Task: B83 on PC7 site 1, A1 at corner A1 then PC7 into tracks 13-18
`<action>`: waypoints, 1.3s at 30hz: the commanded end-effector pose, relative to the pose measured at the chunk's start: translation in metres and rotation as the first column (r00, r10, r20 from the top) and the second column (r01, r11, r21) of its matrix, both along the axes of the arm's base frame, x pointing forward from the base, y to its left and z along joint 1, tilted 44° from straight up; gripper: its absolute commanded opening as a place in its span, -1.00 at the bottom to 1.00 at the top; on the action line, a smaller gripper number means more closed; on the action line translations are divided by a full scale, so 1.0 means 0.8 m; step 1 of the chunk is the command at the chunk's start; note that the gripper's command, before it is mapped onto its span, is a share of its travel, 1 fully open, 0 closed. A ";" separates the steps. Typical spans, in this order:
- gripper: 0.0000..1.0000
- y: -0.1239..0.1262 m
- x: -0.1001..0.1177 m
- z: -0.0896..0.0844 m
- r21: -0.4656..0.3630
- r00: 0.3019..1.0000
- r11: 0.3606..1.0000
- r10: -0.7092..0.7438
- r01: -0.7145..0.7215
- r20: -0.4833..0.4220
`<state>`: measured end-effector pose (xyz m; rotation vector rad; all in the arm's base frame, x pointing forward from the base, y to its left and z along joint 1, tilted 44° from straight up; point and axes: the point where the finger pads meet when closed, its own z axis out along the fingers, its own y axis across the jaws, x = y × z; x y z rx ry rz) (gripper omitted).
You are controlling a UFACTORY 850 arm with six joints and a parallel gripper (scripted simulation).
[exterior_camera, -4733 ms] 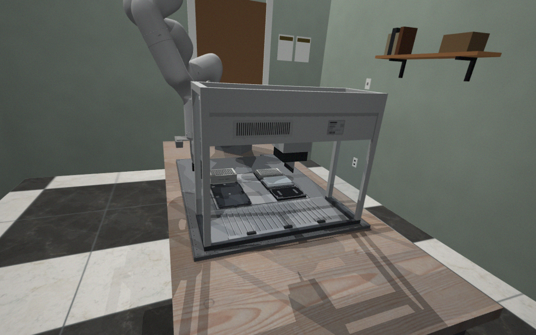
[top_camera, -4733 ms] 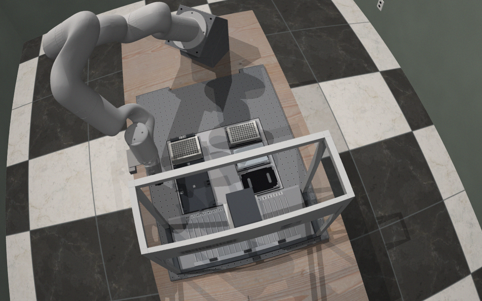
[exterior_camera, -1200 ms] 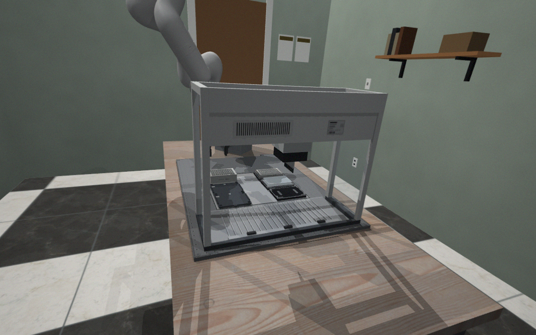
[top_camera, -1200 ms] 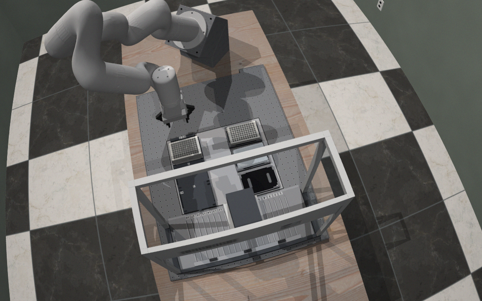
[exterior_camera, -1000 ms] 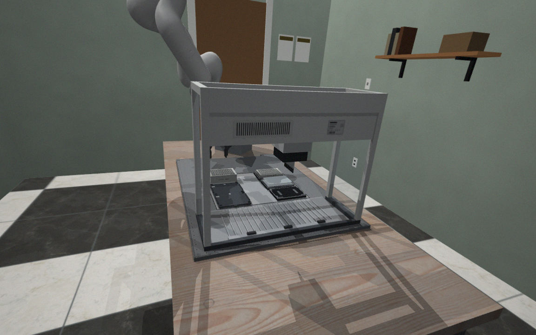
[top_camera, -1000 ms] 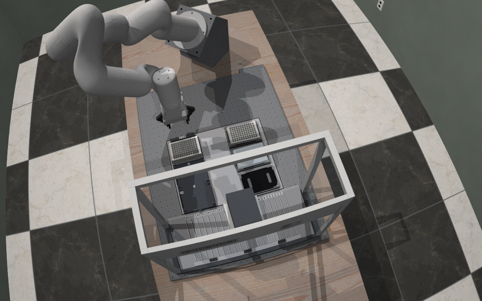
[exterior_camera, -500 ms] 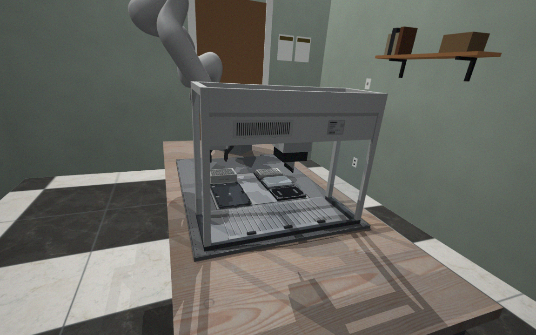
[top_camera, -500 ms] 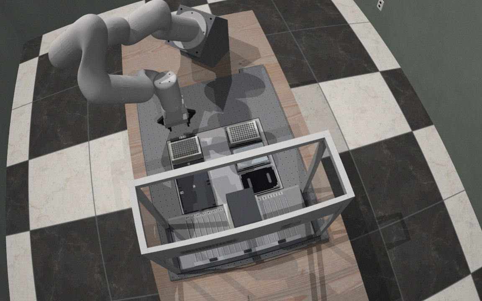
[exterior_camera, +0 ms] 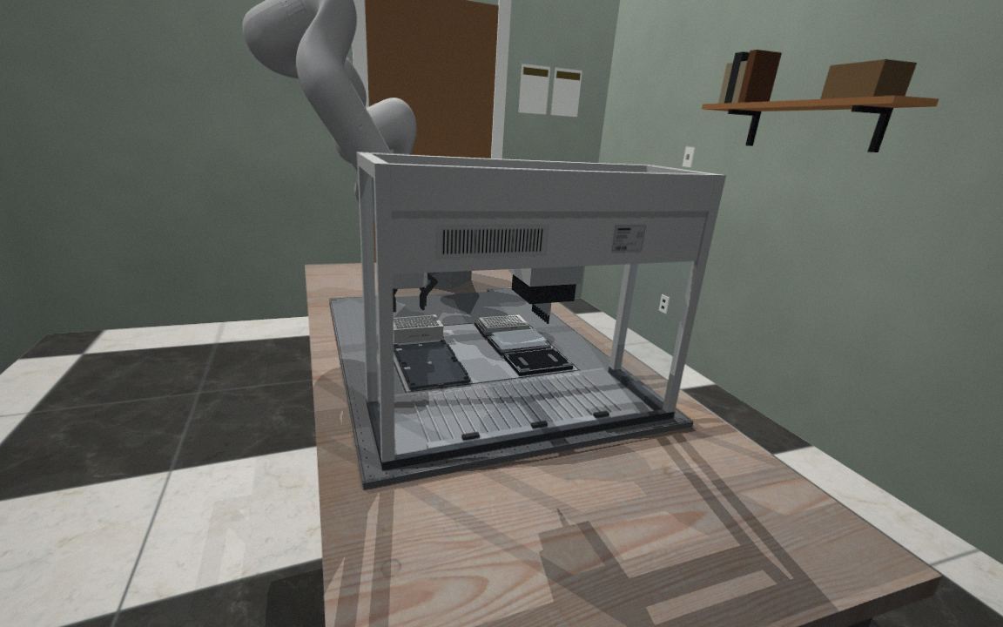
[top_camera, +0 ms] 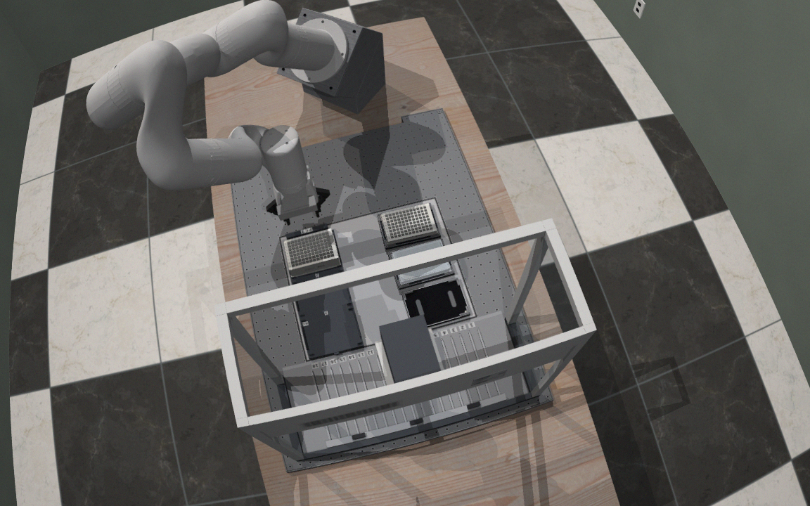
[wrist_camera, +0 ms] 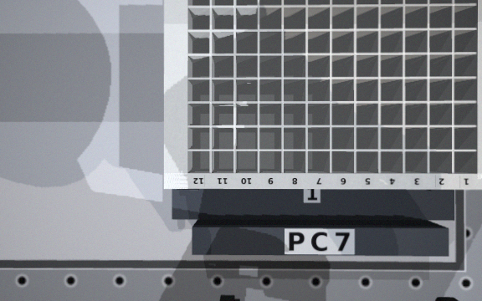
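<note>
The gripper (top_camera: 297, 216), fingers spread and holding nothing, is hovering behind the carrier's handle (wrist_camera: 320, 241); next, lowering to push it railward.

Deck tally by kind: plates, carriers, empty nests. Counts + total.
Plates: 3 (deep block, 96-well plate, fine-well plate)
Carrier: 1
Empty nest: 1
Total: 5
</note>
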<state>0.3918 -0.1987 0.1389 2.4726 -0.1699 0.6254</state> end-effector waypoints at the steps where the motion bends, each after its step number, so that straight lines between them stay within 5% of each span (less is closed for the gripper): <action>1: 0.63 -0.004 0.003 -0.006 0.000 1.000 1.000 0.000 0.000 0.000; 39: 0.63 -0.024 0.017 -0.031 0.000 1.000 1.000 0.000 0.000 0.000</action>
